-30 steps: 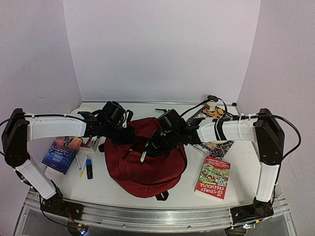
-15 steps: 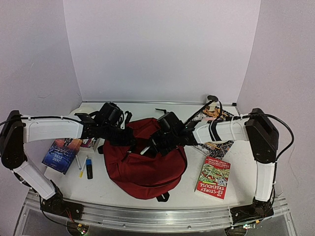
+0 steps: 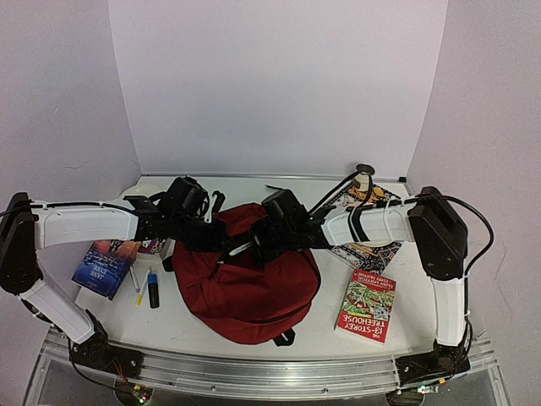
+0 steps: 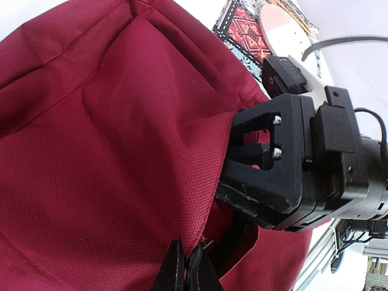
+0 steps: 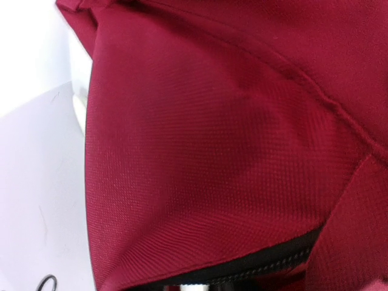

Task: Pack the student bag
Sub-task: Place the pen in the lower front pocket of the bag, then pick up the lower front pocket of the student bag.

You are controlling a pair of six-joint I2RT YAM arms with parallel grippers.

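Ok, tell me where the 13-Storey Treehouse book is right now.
In the top external view, the Treehouse book lies flat on the right side of the table, just right of the student bag and clear of it.

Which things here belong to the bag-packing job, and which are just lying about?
Job: student bag; probably for packing: Treehouse book, blue book, patterned book, pens.
Lying about, apparently: small capped object at the back edge.

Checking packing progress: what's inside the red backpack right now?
A whitish, pen-like item shows. Overhead, the student bag is open, showing the item against its dark inside, with the right pincer at its mouth; the right wrist view shows only fabric and a black zipper.
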